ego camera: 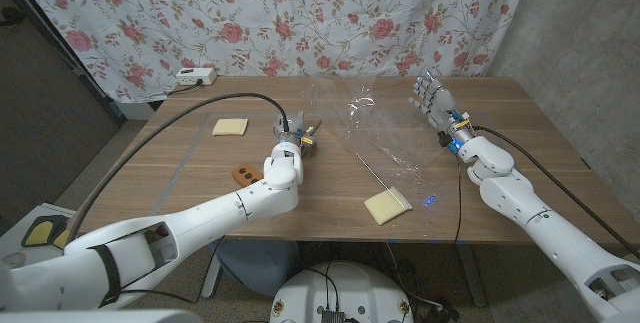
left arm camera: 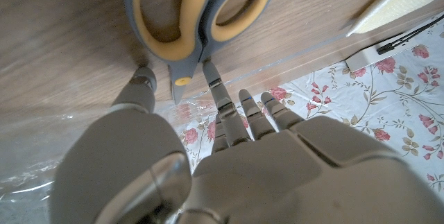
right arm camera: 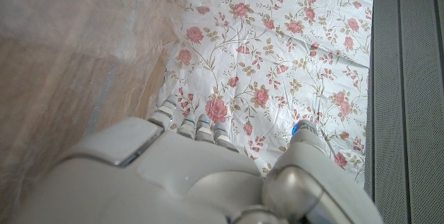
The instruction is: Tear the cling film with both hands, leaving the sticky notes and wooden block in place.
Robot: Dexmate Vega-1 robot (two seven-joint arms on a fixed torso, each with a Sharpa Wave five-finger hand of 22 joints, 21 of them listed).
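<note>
A wooden table (ego camera: 200,168) is seen from the head view, backed by a floral curtain (ego camera: 300,13); a grey wall is at the right, and a white power strip (ego camera: 194,77) sits at the table's far left edge. A strip of clear tape (ego camera: 180,168) is stuck along the left part of the top.

The cling film (ego camera: 375,133) lies crumpled and partly raised across the table's middle, between the two hands. One pad of yellow sticky notes (ego camera: 230,127) lies far left, another pad (ego camera: 387,206) near the front edge, right of centre. The brown wooden block (ego camera: 243,174) sits near the left forearm.

The left hand (ego camera: 290,143) is at the film's left edge, fingers (left arm camera: 222,102) stretched out and slightly apart, tips down at the tabletop just beside a pair of scissors (left arm camera: 198,19) with grey-and-yellow handles. No film is pinched.

The right hand (ego camera: 432,98) is held raised at the film's right side, fingers level and apart, nothing seen gripped.
</note>
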